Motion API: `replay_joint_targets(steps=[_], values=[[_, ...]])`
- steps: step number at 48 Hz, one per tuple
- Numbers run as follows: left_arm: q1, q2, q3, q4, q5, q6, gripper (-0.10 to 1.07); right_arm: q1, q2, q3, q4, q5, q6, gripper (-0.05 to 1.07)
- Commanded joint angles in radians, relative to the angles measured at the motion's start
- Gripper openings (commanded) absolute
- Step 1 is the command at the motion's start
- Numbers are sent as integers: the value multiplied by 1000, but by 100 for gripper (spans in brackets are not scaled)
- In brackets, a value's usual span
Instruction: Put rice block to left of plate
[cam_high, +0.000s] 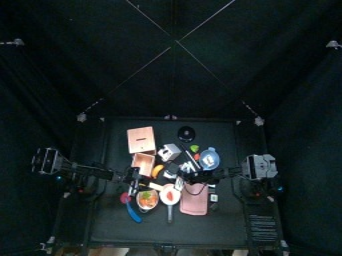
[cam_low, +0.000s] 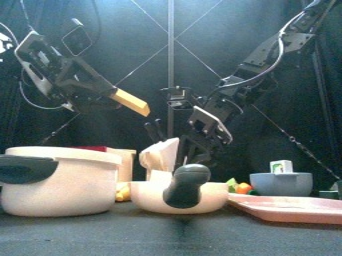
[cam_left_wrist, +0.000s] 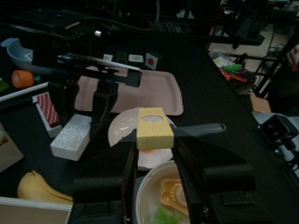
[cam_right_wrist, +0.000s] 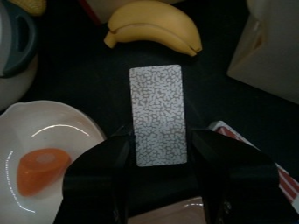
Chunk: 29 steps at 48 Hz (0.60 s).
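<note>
The rice block (cam_right_wrist: 156, 115), a white speckled bar, is held above the black table and also shows as the rice block (cam_left_wrist: 73, 137) in the left wrist view. My right gripper (cam_right_wrist: 163, 140) is closed on it, with one jaw on each long side. A white plate (cam_right_wrist: 35, 144) with an orange piece of food sits close beside the block. My left gripper (cam_left_wrist: 156, 144) is raised above the table and shut on a yellow block (cam_left_wrist: 153, 129), which the front view shows as the yellow block (cam_low: 130, 101).
A banana (cam_right_wrist: 152, 26) lies just beyond the rice block's far end. A pink tray (cam_left_wrist: 140, 92) and a red-and-white box (cam_left_wrist: 47, 112) are nearby. At the front stand a cream pot (cam_low: 54, 180), a blue bowl (cam_low: 281, 183) and a black-handled frying pan.
</note>
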Motion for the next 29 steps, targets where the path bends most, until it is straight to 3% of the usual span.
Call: replay_joint_targets(steps=[1,11,24,29], values=[[-3,-6,-9,-2,-6,0,52,-11,-20,-25,-3,-3,-2,75],[-2,0,-9,-5,-8,0,52,-17,-18,-32,2,-3,0,83],[-3,3,-11,-12,-8,0,52,-11,-18,-34,0,-2,-2,101],[-3,2,-11,-12,-8,0,52,-11,-18,-28,-5,6,-3,101]])
